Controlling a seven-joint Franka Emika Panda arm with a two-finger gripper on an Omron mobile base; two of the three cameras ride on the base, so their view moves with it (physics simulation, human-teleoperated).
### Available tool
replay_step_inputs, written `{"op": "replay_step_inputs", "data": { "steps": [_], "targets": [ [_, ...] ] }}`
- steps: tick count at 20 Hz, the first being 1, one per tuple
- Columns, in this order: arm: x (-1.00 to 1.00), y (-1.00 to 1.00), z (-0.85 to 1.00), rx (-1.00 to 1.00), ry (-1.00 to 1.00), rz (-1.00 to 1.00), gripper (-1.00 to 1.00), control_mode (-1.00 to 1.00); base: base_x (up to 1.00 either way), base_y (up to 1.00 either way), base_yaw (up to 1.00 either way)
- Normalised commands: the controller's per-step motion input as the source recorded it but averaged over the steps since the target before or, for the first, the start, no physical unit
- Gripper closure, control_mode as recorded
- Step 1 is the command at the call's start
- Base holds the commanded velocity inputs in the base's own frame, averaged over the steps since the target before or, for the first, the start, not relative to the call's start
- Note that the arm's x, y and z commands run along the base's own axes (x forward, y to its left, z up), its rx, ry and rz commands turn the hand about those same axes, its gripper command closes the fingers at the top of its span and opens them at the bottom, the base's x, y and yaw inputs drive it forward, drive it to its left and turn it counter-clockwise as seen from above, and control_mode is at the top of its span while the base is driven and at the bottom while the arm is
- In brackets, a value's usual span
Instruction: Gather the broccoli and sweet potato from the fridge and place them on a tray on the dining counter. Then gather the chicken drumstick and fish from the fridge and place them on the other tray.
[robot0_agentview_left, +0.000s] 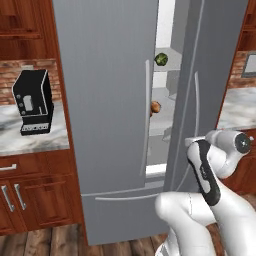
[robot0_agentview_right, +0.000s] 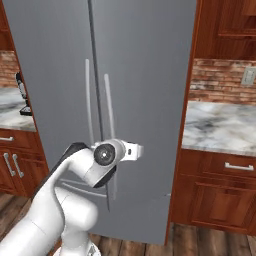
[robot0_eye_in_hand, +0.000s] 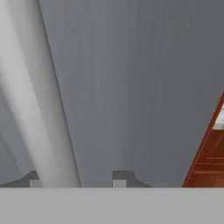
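The grey fridge's right door (robot0_agentview_left: 210, 75) stands slightly ajar, leaving a narrow gap. Through that gap I see the green broccoli (robot0_agentview_left: 161, 59) on an upper shelf and the brown sweet potato (robot0_agentview_left: 155, 106) on the shelf below. My gripper (robot0_eye_in_hand: 76, 181) is at the right door's long handle (robot0_eye_in_hand: 39, 109), low on the door. Its jaws straddle the handle: the left fingertip (robot0_eye_in_hand: 33, 181) lies against it, while the right fingertip (robot0_eye_in_hand: 120, 179) stands clear of it. From the right base view the hand (robot0_agentview_right: 131, 150) sits just beside the handle (robot0_agentview_right: 109, 100). The chicken drumstick, fish and trays are out of view.
A black coffee machine (robot0_agentview_left: 32, 102) stands on the marble counter left of the fridge. Another marble counter (robot0_agentview_right: 220, 125) with wooden cabinets below lies to the right. The fridge's left door (robot0_agentview_left: 105, 90) is shut, and a freezer drawer (robot0_agentview_left: 120, 210) runs beneath.
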Motion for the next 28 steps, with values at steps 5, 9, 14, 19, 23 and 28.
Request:
{"op": "replay_step_inputs", "data": {
  "steps": [5, 9, 14, 19, 23, 28],
  "targets": [
    [-0.57, -1.00, -0.07, 0.00, 0.00, 0.00, 1.00, -1.00, 0.00, 0.00, 0.00],
    [-0.60, -1.00, -0.07, 0.00, 0.00, 0.00, 1.00, -1.00, 0.00, 0.00, 0.00],
    [-0.66, -1.00, -0.05, 0.00, 0.00, 0.00, 1.00, -1.00, 0.00, 0.00, 0.00],
    [-0.44, -0.78, -0.06, 0.00, 0.00, 0.00, 1.00, -1.00, 0.00, 0.00, 0.00],
    [-0.09, -0.20, -0.01, 0.01, 0.00, 0.00, 1.00, -1.00, 0.00, 0.00, 0.00],
    [-0.49, -0.25, 0.00, 0.00, 0.00, 0.00, 1.00, -1.00, 0.00, 0.00, 0.00]
  ]
}}
